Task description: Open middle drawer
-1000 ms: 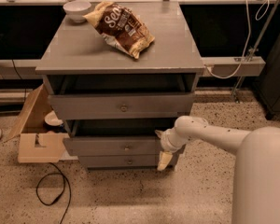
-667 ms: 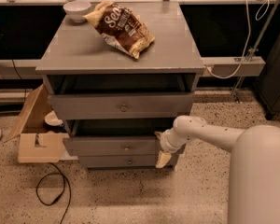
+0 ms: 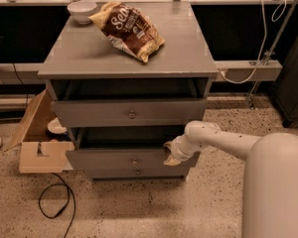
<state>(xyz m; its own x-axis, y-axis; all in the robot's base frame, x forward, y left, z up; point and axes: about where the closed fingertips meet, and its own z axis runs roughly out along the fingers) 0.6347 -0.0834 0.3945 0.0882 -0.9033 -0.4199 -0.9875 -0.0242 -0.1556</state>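
The grey cabinet (image 3: 129, 58) has three drawers. The middle drawer (image 3: 109, 158), a low flat front with a tiny round knob (image 3: 134, 161), stands pulled out a little, with a dark gap above it. My gripper (image 3: 171, 156) is at the right end of that drawer's front, touching its top edge, and the white arm (image 3: 223, 140) reaches in from the right. The taller top drawer (image 3: 129, 112) with the larger knob also sits slightly out. The lowest drawer (image 3: 137, 172) shows just below.
A brown chip bag (image 3: 129, 29) and a white bowl (image 3: 82, 10) lie on the cabinet top. An open cardboard box (image 3: 37, 145) sits on the floor to the left, with a black cable (image 3: 57, 202) in front. My white base (image 3: 275, 187) fills the lower right.
My gripper has shifted slightly up and left along the right end of the middle drawer's front. The drawer itself has come out a little further.
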